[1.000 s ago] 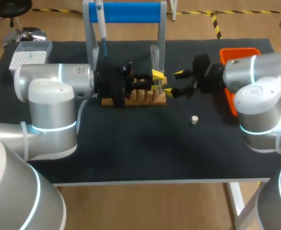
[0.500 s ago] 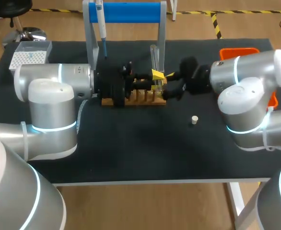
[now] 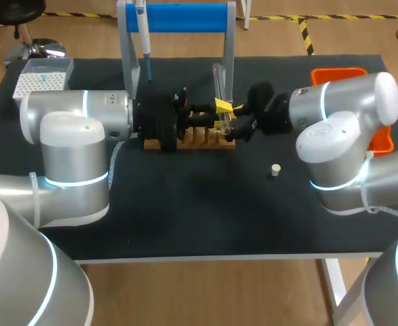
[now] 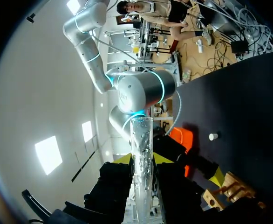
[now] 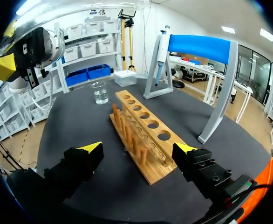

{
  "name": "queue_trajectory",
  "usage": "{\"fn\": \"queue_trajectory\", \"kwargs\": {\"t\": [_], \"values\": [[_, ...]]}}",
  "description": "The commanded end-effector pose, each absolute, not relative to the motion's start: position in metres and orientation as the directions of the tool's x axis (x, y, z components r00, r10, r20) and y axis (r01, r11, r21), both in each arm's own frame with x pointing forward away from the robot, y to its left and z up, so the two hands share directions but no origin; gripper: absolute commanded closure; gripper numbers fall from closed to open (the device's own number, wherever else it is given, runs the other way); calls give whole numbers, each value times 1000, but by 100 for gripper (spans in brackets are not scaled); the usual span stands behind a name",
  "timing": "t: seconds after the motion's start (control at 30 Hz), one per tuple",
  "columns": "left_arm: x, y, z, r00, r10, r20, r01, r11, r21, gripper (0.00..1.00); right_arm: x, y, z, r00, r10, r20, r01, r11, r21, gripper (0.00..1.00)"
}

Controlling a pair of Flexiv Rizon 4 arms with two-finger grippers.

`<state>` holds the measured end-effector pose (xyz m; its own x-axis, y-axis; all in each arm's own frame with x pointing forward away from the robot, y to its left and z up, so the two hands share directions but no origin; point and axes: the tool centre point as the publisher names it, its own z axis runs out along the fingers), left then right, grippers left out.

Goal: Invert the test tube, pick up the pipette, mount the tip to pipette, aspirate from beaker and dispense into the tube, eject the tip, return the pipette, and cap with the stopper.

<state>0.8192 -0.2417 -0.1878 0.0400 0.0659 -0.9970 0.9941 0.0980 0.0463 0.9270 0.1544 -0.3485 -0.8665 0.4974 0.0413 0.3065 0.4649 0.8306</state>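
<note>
A clear test tube (image 3: 217,81) lies roughly level over the right end of the wooden rack (image 3: 192,139), with my left gripper (image 3: 221,112) shut on it. In the left wrist view the tube (image 4: 141,158) runs between that gripper's (image 4: 142,161) yellow tips. My right gripper (image 3: 236,120) is open just right of the tube, its fingers on either side of the rack's end (image 5: 146,140). The pipette (image 3: 143,34) hangs on the blue stand (image 3: 178,17). A small white stopper (image 3: 275,170) lies on the mat. The beaker (image 5: 99,92) stands beyond the rack.
A white tip box (image 3: 43,75) sits at the back left corner. An orange tray (image 3: 384,139) is at the right edge, mostly hidden behind my right arm. The stand's grey legs (image 3: 228,47) rise just behind the rack.
My right arm has swung left, bringing its open gripper up beside the held tube. The left arm and the tube have stayed still.
</note>
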Motion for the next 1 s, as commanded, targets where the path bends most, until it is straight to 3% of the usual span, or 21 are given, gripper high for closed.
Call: {"fn": "queue_trajectory", "kwargs": {"t": [0.03,1.0], "values": [[819,-243,-188,42,65,-997,994,101,49,100,926,156,-352,-866,499,37,305,467,830,0],[819,-243,-188,42,65,-997,994,101,49,100,925,155,-355,-858,513,12,299,480,825,0]]}}
